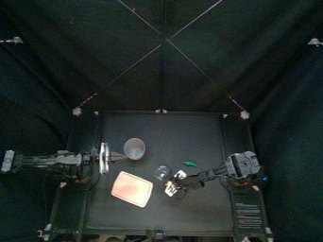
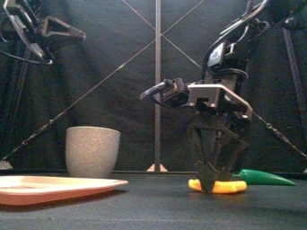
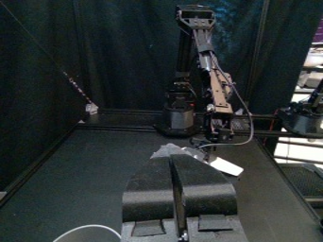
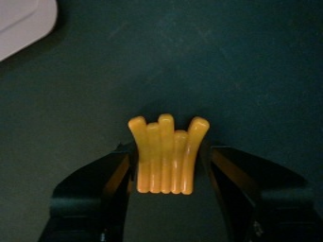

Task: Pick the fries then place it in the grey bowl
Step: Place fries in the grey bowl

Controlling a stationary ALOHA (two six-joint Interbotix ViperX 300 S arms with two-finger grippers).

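Observation:
The yellow fries (image 4: 167,153) lie on the black table and sit between my right gripper's (image 4: 168,168) jaws, which press on both of their sides. In the front view the right gripper (image 2: 217,182) comes straight down onto the fries (image 2: 235,187), right of the middle. The tall grey speckled cup (image 2: 92,151) stands upright to the left and further back, also seen from above (image 1: 135,146). My left gripper (image 3: 178,194) is shut on nothing and hangs high at the table's left side, away from the fries.
A flat pink tray (image 2: 48,188) lies at the front left, in front of the cup and left of the fries (image 1: 131,187). A green toy (image 2: 265,177) lies just right of the fries, and a small clear piece (image 2: 156,168) sits behind them.

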